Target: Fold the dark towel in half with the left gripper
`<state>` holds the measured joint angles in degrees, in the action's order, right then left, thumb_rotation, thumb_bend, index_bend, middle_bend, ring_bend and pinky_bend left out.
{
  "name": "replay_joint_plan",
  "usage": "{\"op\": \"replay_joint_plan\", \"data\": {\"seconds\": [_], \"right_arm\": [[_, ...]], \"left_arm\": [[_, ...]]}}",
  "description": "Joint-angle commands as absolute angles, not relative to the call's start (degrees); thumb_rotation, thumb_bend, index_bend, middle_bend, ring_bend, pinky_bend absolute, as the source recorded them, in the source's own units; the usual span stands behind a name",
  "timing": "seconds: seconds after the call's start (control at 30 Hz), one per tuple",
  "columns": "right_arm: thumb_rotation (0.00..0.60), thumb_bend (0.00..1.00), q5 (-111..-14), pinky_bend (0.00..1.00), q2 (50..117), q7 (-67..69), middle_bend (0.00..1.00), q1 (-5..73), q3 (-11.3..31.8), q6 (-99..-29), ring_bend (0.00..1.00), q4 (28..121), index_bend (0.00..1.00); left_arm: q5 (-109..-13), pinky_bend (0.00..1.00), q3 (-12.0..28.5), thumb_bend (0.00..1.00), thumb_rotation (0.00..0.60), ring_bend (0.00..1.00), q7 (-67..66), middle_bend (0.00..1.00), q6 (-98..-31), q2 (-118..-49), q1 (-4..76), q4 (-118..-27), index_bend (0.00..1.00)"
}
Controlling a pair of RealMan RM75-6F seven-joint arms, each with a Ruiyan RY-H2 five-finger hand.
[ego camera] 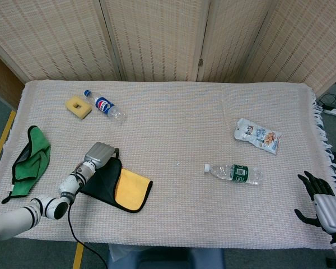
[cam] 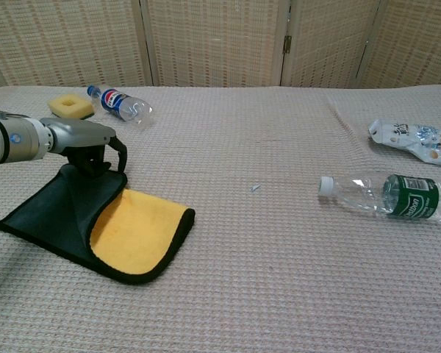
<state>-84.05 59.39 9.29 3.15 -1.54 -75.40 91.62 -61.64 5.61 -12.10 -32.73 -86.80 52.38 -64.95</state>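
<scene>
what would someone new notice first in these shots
Probably the dark towel near the table's front left, partly folded with its yellow inside showing, and the left hand at its far corner. Next, the green-labelled bottle lying on its side to the right.

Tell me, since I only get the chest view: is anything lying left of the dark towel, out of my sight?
Observer: Yes. A green cloth, crumpled, lies near the left edge of the table, apart from the towel.
Operator: And where's the robot's other hand? I can't see it at all.
Observer: The right hand is over the table, just inside its right edge, near the front corner, fingers spread, holding nothing.
</scene>
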Motion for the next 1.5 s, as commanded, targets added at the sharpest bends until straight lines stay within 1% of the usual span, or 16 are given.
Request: {"op": "replay_joint_plan", "data": {"seconds": [0.03,0.2,0.27,0.4,0.47,0.57,0.77,0.87,1.07,1.23,1.5], "right_arm": [[0.6,0.35,-84.06,0.0,59.39,9.2,0.0,3.1,-1.54,-75.49,0.0,91.7,0.0],[0.6,0.35,-83.96,0.0,59.43,9.07,0.0,3.06,-1.54,-75.45,0.0,91.78,0.0],[0.6,0.35,-83.93,0.0,59.42,9.09,0.0,3.1,-1.55,-75.32,0.0,91.76,0.0],[0.6,0.35,-83.81,0.0,59.39,9.11,0.0,3.21,-1.54,-75.02,0.0,91.68,0.0],[0.6,0.35,-83.79,0.0,59.37,9.11,0.0,3.22,-1.54,-74.98,0.0,91.7,0.0],[0.6,0.35,-83.77,0.0,59.35,9.1,0.0,3.21,-1.55,-74.96,0.0,91.76,0.0],[0.6,0.35,-83.76,0.0,59.38,9.16,0.0,3.27,-1.56,-74.8,0.0,91.76,0.0],[0.6,0.35,-83.74,0.0,59.4,9.28,0.0,3.32,-1.58,-74.65,0.0,91.66,0.0],[0.6,0.35,-83.8,0.0,59.4,9.31,0.0,3.37,-1.61,-74.55,0.0,91.63,0.0],[0.6,0.35,-83.89,0.0,59.41,9.29,0.0,3.32,-1.64,-74.67,0.0,91.64,0.0],[0.6,0.35,-84.6,0.0,59.41,9.13,0.0,3.11,-1.85,-75.29,0.0,91.86,0.0]], "left_arm": [[-61.8,1.0,5.47,0.72,0.6,1.0,-11.68,1.0,-32.66,-86.91,52.28,-64.7,0.43],[-62.53,1.0,5.07,0.69,0.6,1.0,-10.85,1.0,-32.48,-87.1,52.15,-64.08,0.43],[-62.91,1.0,4.88,0.66,0.6,1.0,-10.73,1.0,-32.54,-87.11,52.1,-63.91,0.43],[-64.28,1.0,4.54,0.55,0.6,1.0,-10.28,1.0,-33.43,-87.36,51.78,-63.41,0.45],[-64.99,1.0,4.43,0.48,0.6,1.0,-10.03,1.0,-34.16,-87.73,51.54,-62.88,0.48],[-66.08,1.0,4.17,0.43,0.6,1.0,-9.54,1.0,-34.93,-88.37,51.18,-61.93,0.52],[-67.53,1.0,4.21,0.42,0.6,1.0,-8.37,1.0,-35.74,-88.81,50.85,-61.23,0.62],[-68.29,1.0,4.27,0.42,0.6,1.0,-7.75,1.0,-36.34,-88.74,50.61,-61.21,0.65],[-69.83,1.0,4.63,0.42,0.6,1.0,-6.4,1.0,-38.44,-88.11,49.89,-62.23,0.68],[-71.23,1.0,4.31,0.42,0.6,1.0,-6.71,1.0,-40.73,-86.05,48.83,-65.15,0.69],[-73.5,1.0,3.45,0.42,0.6,1.0,-8.13,1.0,-47.89,-80.59,44.94,-72.58,0.7]]}}
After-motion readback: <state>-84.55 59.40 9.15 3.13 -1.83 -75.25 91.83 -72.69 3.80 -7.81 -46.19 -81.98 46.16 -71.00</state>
